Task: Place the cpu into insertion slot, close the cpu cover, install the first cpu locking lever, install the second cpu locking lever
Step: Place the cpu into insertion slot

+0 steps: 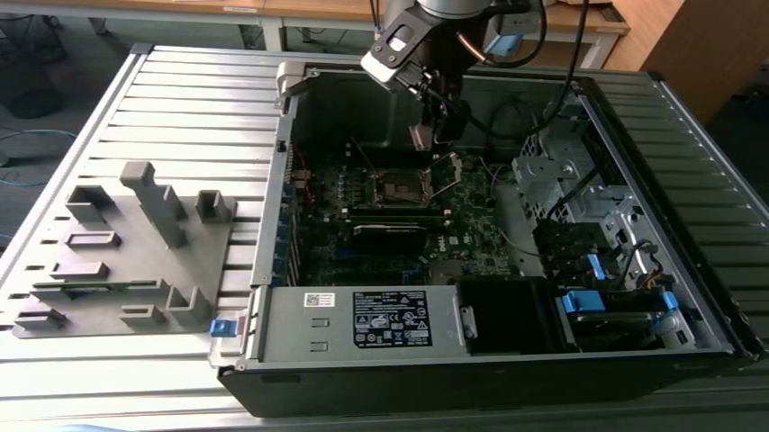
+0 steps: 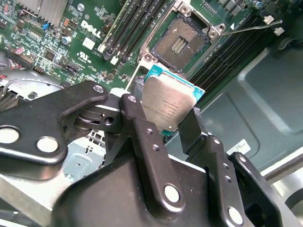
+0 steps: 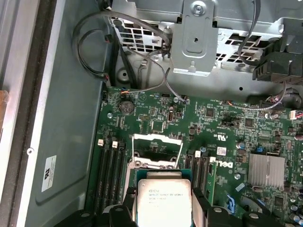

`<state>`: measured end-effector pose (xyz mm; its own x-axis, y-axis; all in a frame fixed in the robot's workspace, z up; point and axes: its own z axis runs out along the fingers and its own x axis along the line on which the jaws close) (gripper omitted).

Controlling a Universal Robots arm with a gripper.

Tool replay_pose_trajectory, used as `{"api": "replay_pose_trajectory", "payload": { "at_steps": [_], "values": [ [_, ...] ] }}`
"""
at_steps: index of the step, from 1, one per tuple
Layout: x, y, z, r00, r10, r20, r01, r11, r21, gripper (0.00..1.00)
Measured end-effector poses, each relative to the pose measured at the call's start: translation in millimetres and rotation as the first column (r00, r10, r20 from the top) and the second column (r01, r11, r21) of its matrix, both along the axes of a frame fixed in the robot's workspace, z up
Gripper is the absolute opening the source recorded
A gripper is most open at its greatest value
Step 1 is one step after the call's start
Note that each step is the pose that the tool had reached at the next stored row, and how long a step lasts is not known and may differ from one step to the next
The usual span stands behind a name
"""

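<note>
Currently the black two-fingered tool (image 2: 161, 124) clamps the flat silvery-grey square cpu (image 2: 171, 98) by opposite edges, clear of the dark square insertion slot (image 2: 182, 42); judged light, stiff, fragile underneath.

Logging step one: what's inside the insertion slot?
Second wrist view: the insertion slot shows bare contacts, no chip. First wrist view: the cpu in the gripper hides part of it.

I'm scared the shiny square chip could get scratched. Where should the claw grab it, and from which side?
By two opposite thin edges, as the claw does now with the cpu: one finger on each side. It is flat and thin, so its edges give parallel surfaces to pinch. Come from the silvery top face, probably, so the underside stays free for the insertion slot.
</note>
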<state>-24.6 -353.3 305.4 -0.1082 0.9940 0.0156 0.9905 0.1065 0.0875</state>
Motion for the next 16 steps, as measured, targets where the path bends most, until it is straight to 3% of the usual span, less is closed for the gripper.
{"api": "replay_pose_trajectory", "payload": {
  "at_steps": [11, 16],
  "values": [
    [-20.2, 0.0, -1.8, 1.0, -0.009, 0.0, 0.009, 1.0, 0.0001, 0.54],
    [-21.3, 0.0, -1.8, 1.0, -0.01, 0.0, 0.01, 1.0, 0.0001, 0.54]
  ]
}}
